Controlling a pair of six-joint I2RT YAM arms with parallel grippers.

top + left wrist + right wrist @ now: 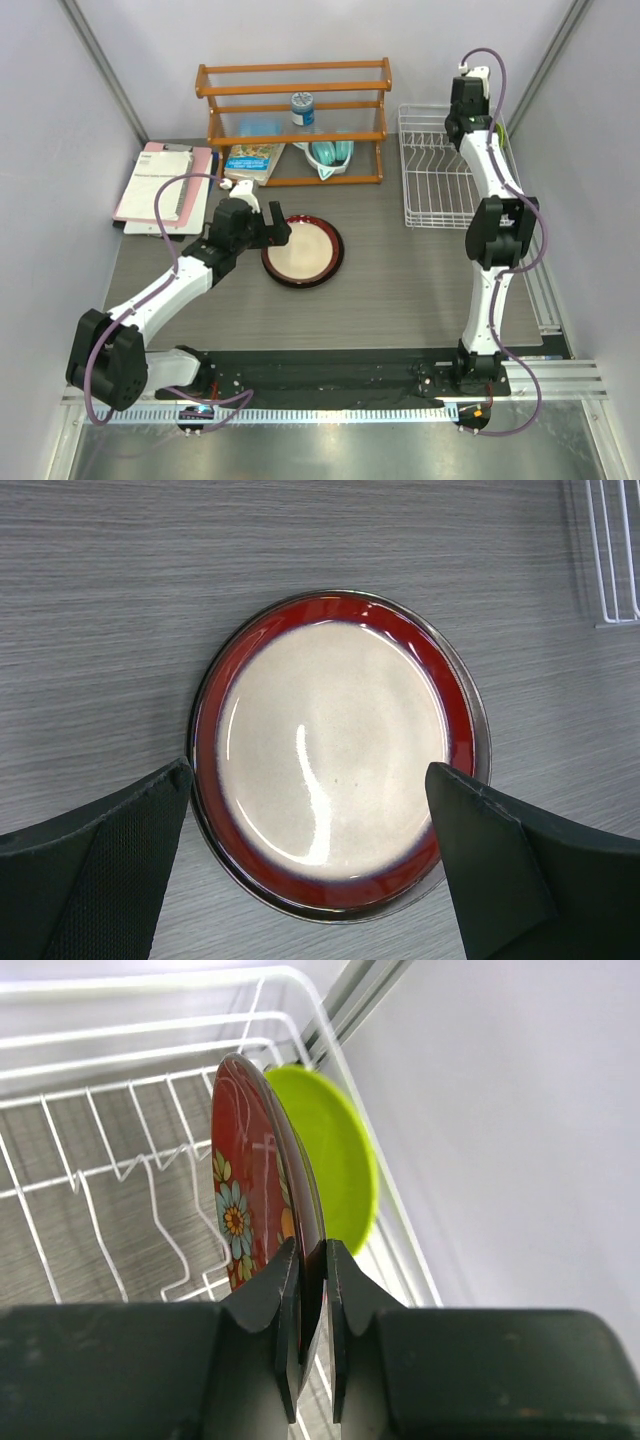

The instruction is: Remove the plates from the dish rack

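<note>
The dark red rimmed plate [302,250] with a cream centre lies flat on the table, on top of the dark grey-brown rimmed plate, whose rim [482,730] shows around it. My left gripper [272,232] is open just above the stack's left edge, with a finger on each side of the plate's near part [308,772]. The red plate is in the middle of the left wrist view [335,750]. My right gripper [312,1260] is shut on the rim of the small patterned red plate [245,1190], which stands upright in the white dish rack [100,1140]. The lime green plate [335,1150] stands right behind it.
The dish rack [440,180] stands at the back right, with the right arm reaching into its far end. An orange wooden shelf [295,110] with a jar, books and a teal object stands at the back. A pink notebook [165,185] lies at the back left.
</note>
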